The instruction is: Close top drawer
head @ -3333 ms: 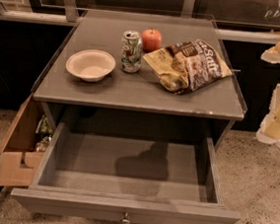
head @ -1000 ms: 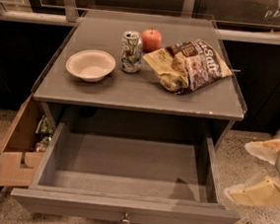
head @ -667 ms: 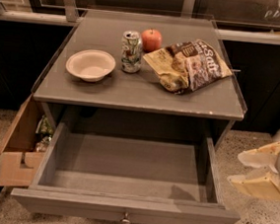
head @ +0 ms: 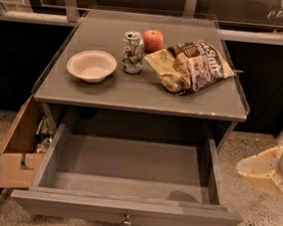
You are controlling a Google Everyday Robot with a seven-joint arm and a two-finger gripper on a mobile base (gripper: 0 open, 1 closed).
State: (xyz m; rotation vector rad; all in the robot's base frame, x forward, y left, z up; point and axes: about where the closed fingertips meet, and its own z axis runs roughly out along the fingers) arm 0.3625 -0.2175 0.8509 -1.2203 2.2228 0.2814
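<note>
The top drawer [head: 72,206] is pulled far out of the grey cabinet. Its inside is bare, and its front panel with the small round knob [head: 127,219] lies at the bottom of the camera view. My gripper [head: 258,171], cream-coloured, hangs over the floor at the right edge of the view. It is level with the drawer's right side wall, a short gap away and not touching it. The lower drawers are hidden under the open one.
On the cabinet top [head: 133,92] stand a white bowl [head: 91,65], a drink can [head: 132,51], a red apple [head: 153,39] and a chip bag [head: 191,65]. An open cardboard box [head: 20,148] sits on the floor against the cabinet's left side. Dark cabinets run behind.
My gripper has come down from beside the cabinet top to the level of the drawer's right side. The drawer and the things on top have not moved.
</note>
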